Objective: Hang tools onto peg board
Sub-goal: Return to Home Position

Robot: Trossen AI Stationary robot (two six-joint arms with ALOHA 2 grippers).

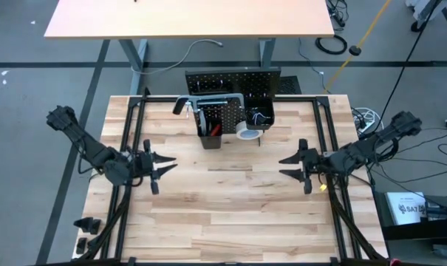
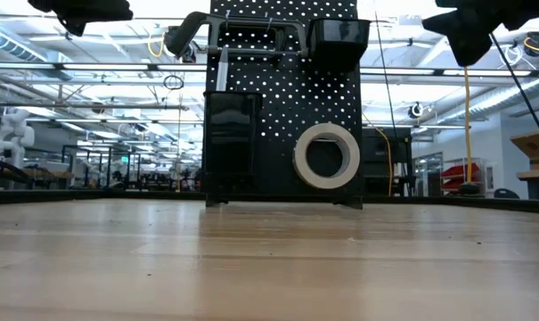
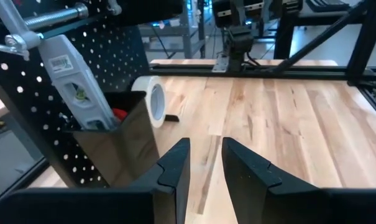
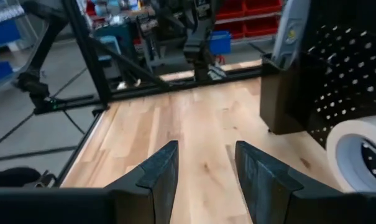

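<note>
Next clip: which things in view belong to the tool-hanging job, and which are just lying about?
Job: peg board; hacksaw and white tape roll hung on it; level standing in its tall bin; left gripper and right gripper, both open, over the table.
Lying about: small dark pieces near the table's front-left corner; tan desk beyond; cables on the floor.
</note>
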